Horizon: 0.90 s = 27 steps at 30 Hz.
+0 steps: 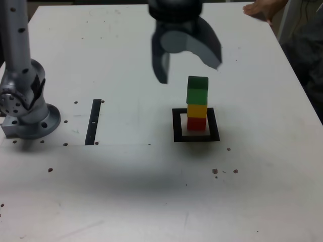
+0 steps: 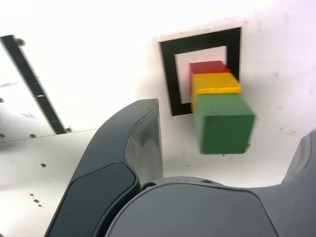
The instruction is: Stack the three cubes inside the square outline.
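Landmark: thick black square outline with a white centre (image 1: 178, 126), flat on the white tabletop (image 1: 121, 186). Within it, one upright three-cube stack: solid red cube (image 1: 197, 124) lowest, solid yellow cube (image 1: 197, 111) on the red, solid green cube (image 1: 197, 95) on top. Exterior view: red base lies inside the frame's inner area. Dark grey two-jawed gripper (image 1: 186, 68): jaws spread wide, nothing between them in grip; located above the outline, apart from the green cube; blurred in exterior view. Straight black strip (image 1: 93, 122): on the tabletop, well apart from the outline, toward the exterior view's left. Person's bare hand (image 1: 263, 9): beyond the outline, at the table's far edge, exterior view's right.
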Available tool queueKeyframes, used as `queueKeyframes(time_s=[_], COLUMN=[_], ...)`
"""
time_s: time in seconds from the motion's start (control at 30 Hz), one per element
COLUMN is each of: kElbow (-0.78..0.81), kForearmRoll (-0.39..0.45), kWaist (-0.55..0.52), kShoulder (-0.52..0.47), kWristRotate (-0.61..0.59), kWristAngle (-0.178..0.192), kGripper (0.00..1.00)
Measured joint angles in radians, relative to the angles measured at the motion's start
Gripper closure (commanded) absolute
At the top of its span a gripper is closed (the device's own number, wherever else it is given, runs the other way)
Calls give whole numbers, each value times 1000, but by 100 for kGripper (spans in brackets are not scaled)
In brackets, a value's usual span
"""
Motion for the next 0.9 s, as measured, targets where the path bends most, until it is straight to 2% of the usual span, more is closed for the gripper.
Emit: queueKeyframes(time_s=[0.5,0.7,0.9], kElbow=[299,428,521], kForearmRoll=[15,5,-35], kWaist=[0,0,0], kShoulder=[-245,-314,-336], kWristRotate=[-88,-108,-116], kWristAngle=[44,43,32], kGripper=[0,0,0])
